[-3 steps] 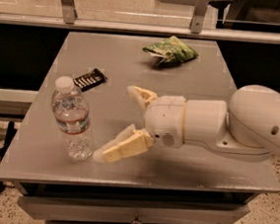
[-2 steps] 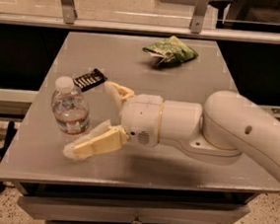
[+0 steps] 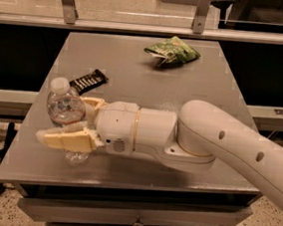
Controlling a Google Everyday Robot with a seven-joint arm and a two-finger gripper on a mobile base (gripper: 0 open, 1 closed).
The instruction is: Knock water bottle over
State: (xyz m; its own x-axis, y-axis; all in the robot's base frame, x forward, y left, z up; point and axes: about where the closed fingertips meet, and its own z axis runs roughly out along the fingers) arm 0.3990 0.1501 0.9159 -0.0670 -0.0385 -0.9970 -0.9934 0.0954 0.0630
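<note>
The water bottle [image 3: 64,108], clear with a white cap and a red and white label band, stands at the left front of the grey table [image 3: 183,94], leaning slightly. My gripper [image 3: 73,123] reaches in from the right and is open, with one cream finger [image 3: 66,140] in front of the bottle's lower body and the other finger [image 3: 93,103] behind it. The bottle sits between the fingers; its base shows below the front finger.
A flat black wrapped bar [image 3: 88,80] lies just behind the bottle. A green snack bag [image 3: 171,51] lies at the table's far side. The table's left edge is close to the bottle. A railing and glass run behind the table.
My gripper has moved left across the table until its fingers straddle the bottle. The bottle has shifted a little left and tilted slightly.
</note>
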